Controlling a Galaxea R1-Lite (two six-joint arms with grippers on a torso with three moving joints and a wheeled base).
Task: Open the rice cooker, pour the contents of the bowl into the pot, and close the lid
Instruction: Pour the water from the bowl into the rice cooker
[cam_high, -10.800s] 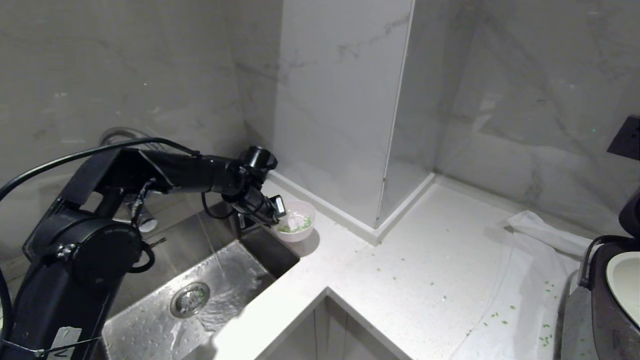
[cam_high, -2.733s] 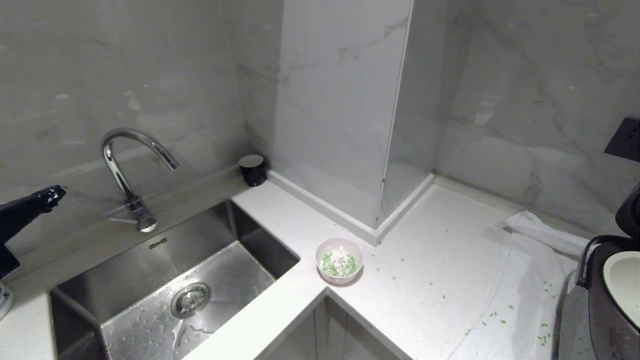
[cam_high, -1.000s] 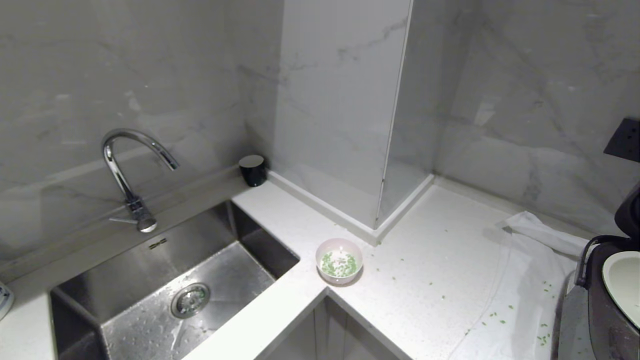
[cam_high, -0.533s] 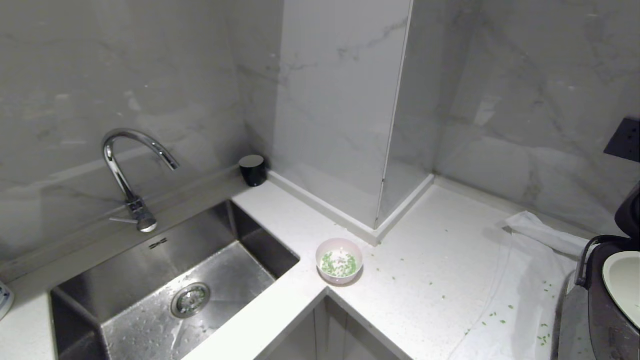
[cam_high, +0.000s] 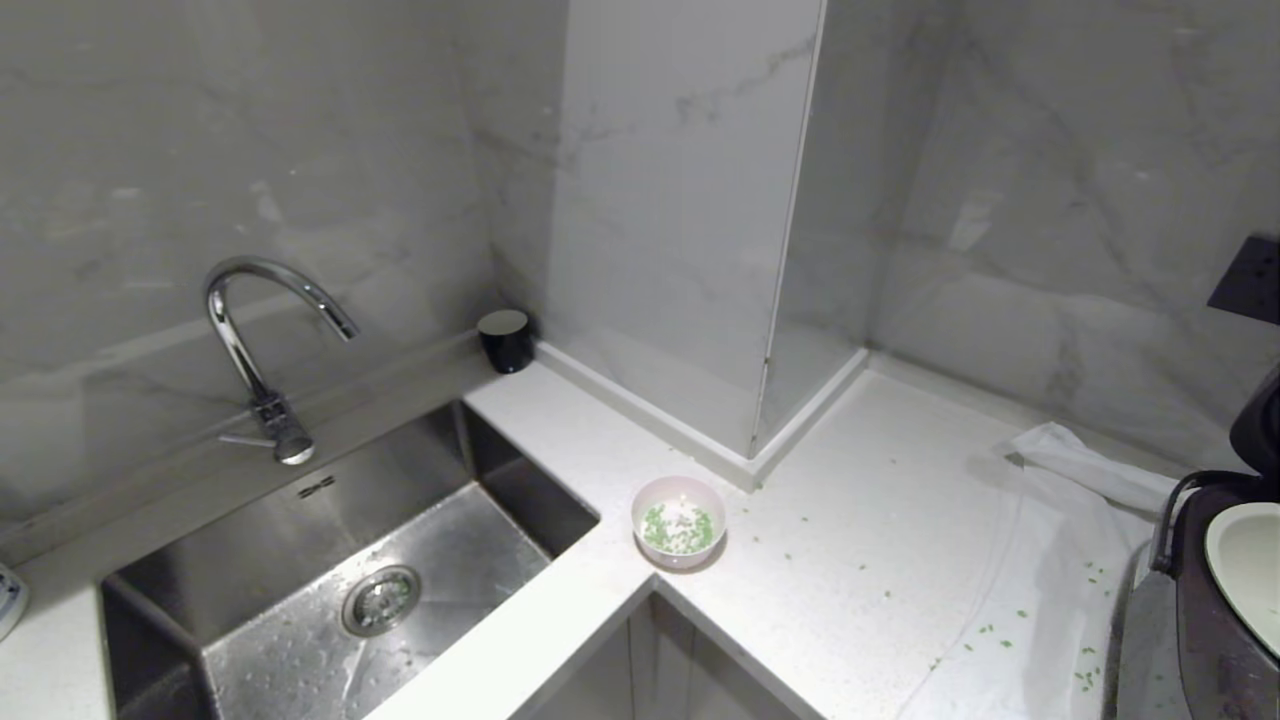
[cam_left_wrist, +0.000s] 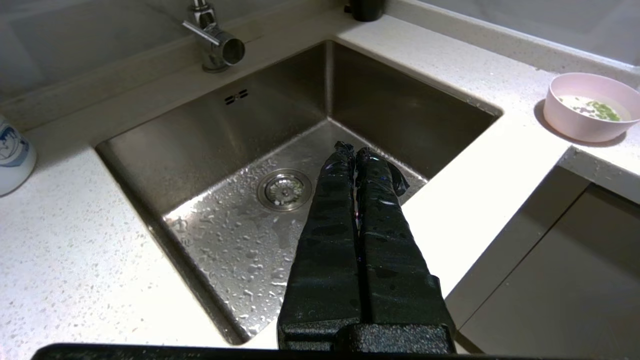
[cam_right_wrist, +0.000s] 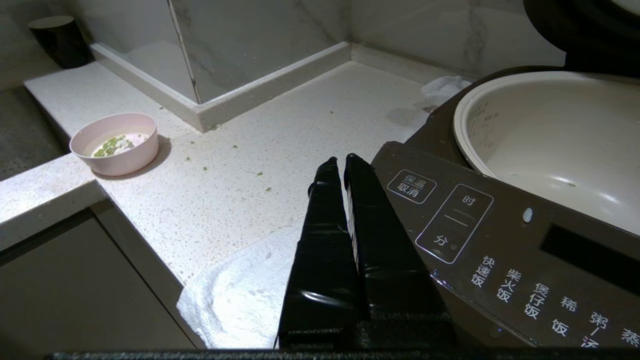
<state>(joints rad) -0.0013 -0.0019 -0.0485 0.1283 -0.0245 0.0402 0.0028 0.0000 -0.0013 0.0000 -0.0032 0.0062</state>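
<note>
The pale pink bowl (cam_high: 679, 521) stands on the counter's inner corner beside the sink, with chopped green contents (cam_high: 678, 528) in it. At the right edge the dark rice cooker (cam_high: 1215, 640) is open: its lid (cam_high: 1262, 425) is raised and the white pot (cam_high: 1250, 570) shows. No arm is in the head view. My left gripper (cam_left_wrist: 354, 148) is shut and empty over the sink, far from the bowl (cam_left_wrist: 590, 107). My right gripper (cam_right_wrist: 338, 161) is shut and empty beside the cooker's button panel (cam_right_wrist: 500, 240), near the pot (cam_right_wrist: 555, 135).
A steel sink (cam_high: 300, 520) with a faucet (cam_high: 250, 330) fills the left. A black cup (cam_high: 505, 340) stands in the back corner. A white towel (cam_high: 1050, 560) lies under the cooker, with green bits scattered on it and on the counter. A white bottle (cam_left_wrist: 12, 155) is left of the sink.
Long ago my left arm held the bowl near the sink's back corner. The bowl now rests at the counter's inner corner and the arm has left the head view. Nothing moved in the last second.
</note>
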